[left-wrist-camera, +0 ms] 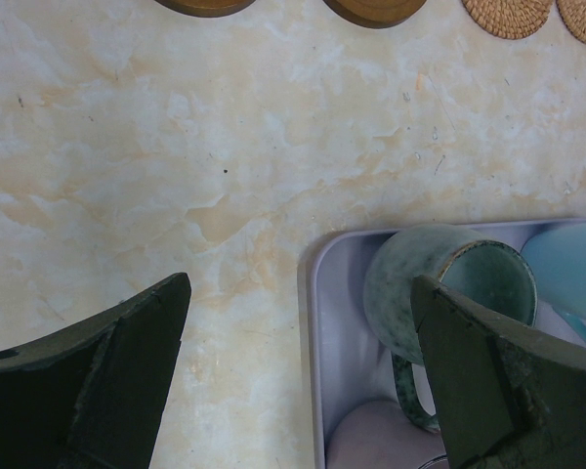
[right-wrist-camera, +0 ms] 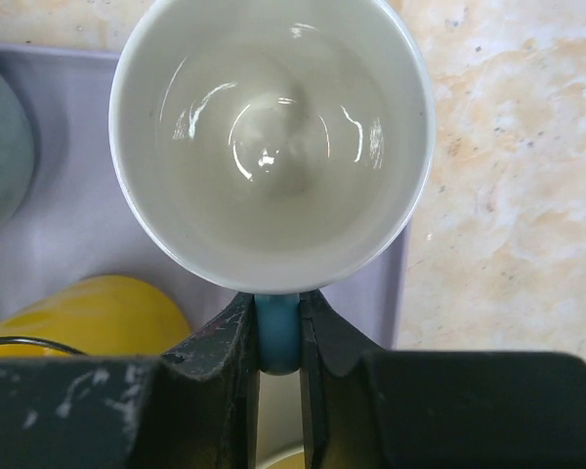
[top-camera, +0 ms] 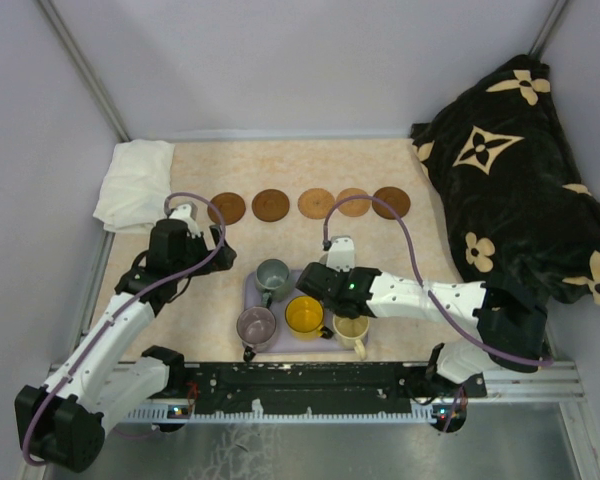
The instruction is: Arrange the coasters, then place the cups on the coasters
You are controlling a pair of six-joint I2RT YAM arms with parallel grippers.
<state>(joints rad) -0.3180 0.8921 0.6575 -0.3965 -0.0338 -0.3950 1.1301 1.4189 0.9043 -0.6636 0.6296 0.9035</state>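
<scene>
Several round brown coasters [top-camera: 271, 205] lie in a row across the far part of the table. On the lavender tray [top-camera: 250, 290] stand a grey-green cup [top-camera: 272, 274], a mauve cup [top-camera: 256, 325] and a yellow cup [top-camera: 304, 315]; a cream cup [top-camera: 351, 330] sits at the tray's right edge. My right gripper [right-wrist-camera: 278, 332] is shut on the handle of a light blue cup [right-wrist-camera: 273, 137] over the tray's right part. My left gripper [left-wrist-camera: 301, 285] hangs open above bare table left of the tray, its right finger [left-wrist-camera: 488, 371] in front of the grey-green cup [left-wrist-camera: 439, 283].
A folded white cloth [top-camera: 135, 185] lies at the far left corner. A dark cushion with pale flower shapes [top-camera: 520, 190] fills the far right. Bare marbled tabletop [left-wrist-camera: 176, 176] separates the tray from the coaster row. A metal rail [top-camera: 320, 385] runs along the near edge.
</scene>
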